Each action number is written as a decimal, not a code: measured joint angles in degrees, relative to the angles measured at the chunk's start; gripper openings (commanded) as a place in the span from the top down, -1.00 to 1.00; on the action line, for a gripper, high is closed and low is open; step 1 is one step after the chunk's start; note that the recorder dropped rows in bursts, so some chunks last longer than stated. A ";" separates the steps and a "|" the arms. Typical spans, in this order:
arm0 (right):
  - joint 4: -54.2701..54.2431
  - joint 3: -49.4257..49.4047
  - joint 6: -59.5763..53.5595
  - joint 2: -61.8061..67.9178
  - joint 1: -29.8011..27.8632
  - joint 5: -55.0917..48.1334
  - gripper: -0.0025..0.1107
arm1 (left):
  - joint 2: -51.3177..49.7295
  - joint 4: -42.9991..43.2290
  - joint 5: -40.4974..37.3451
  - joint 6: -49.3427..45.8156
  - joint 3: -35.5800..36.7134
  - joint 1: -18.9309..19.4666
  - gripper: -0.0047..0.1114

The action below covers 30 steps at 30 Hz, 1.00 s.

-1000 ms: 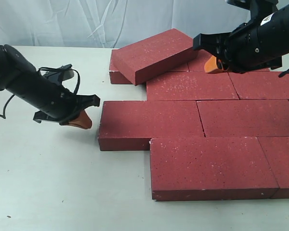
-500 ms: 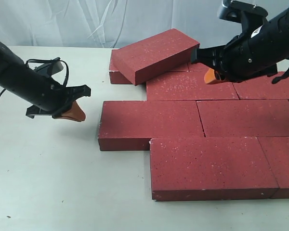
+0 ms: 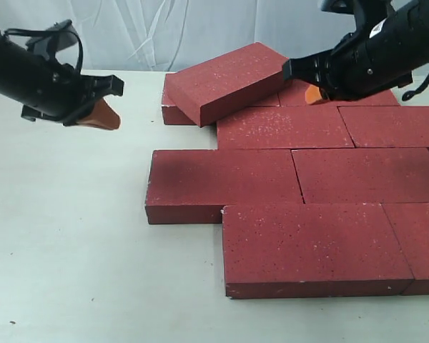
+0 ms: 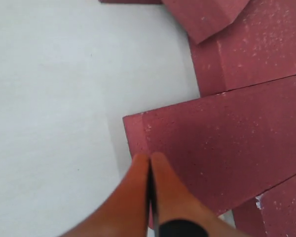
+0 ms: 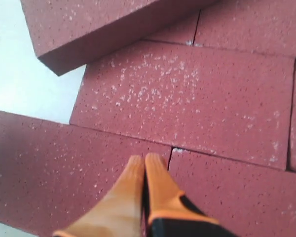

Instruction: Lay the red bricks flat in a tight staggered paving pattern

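Most red bricks (image 3: pixel 300 179) lie flat in staggered rows on the desk (image 3: pixel 64 250); one tilted brick (image 3: pixel 229 78) leans on the back row, likely needing seating; left pincer (image 3: pixel 100 118) and right pincer (image 3: pixel 313 93) hover pressed together, empty, probably to nudge

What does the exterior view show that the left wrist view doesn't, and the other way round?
Only the exterior view: the right gripper, the curtain behind, and the whole patch of red bricks.
Only the left wrist view: the left gripper close up, its orange fingers pressed together with nothing between them.
Both: the tilted brick lying across the back bricks, the middle-row left brick, and the white table.
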<state>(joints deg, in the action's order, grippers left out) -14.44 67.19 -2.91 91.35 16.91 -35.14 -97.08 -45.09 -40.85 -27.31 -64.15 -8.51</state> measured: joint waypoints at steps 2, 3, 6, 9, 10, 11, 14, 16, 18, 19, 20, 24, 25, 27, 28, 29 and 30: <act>0.58 2.35 0.00 1.15 -0.24 -0.12 0.97 | 3.03 1.36 0.22 0.00 0.00 0.00 0.92; 0.70 3.42 0.00 1.97 -0.53 -0.52 0.97 | 4.21 2.09 0.48 0.00 0.00 0.00 0.92; 1.06 7.62 0.00 4.73 -1.87 -1.86 0.97 | 8.04 4.58 1.12 0.59 0.00 0.00 0.92; 1.52 11.50 -0.11 7.63 -3.87 -3.51 0.97 | 11.40 9.44 2.27 3.89 -0.09 0.00 0.92; 1.53 12.84 -0.11 8.65 -4.54 -3.75 0.97 | 12.29 11.71 2.70 5.60 -0.23 0.00 0.92; 1.67 14.14 -0.11 9.66 -5.21 -3.96 0.97 | 13.13 14.16 3.12 7.47 -0.22 0.00 0.92; 1.55 17.65 -0.11 12.54 -6.99 -4.81 0.97 | 14.86 21.43 4.12 13.31 -0.22 0.00 0.92; 0.94 19.95 -0.11 14.79 -8.09 -4.97 0.97 | 15.62 25.61 4.40 16.64 -0.22 0.00 0.92; 0.24 24.34 -0.11 18.28 -9.35 -5.84 0.97 | 16.16 32.01 4.82 21.81 -0.22 0.00 0.92; 0.21 26.12 -0.11 19.58 -9.79 -6.29 0.97 | 16.18 33.90 4.98 23.34 -0.22 0.00 0.92; -0.03 29.63 -0.11 22.10 -10.35 -7.66 0.97 | 16.18 36.22 5.22 25.28 -0.22 0.00 0.92; -0.28 42.21 0.12 30.28 -10.76 -12.17 0.97 | 16.18 37.90 5.41 26.78 -0.22 0.00 0.92; -0.40 44.20 0.12 31.59 -10.76 -12.92 0.97 | 16.18 37.90 5.50 26.88 -0.22 0.00 0.92; -0.42 50.22 1.15 35.71 -10.76 -13.80 0.97 | 16.18 37.76 5.64 26.90 -0.22 0.00 0.92; -0.16 51.59 1.25 36.90 -10.76 -13.80 0.97 | 16.18 37.54 5.64 27.31 -0.22 0.00 0.92; -0.05 53.72 1.76 38.30 -10.76 -13.56 0.97 | 16.18 37.41 5.77 27.31 -0.22 0.00 0.92; -0.05 54.84 2.17 39.36 -10.76 -12.98 0.97 | 16.18 37.30 6.08 27.31 -0.22 0.00 0.92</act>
<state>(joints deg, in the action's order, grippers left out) -14.49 122.03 -0.74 130.71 6.15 -48.12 -80.90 -7.79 -34.77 0.00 -64.37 -8.51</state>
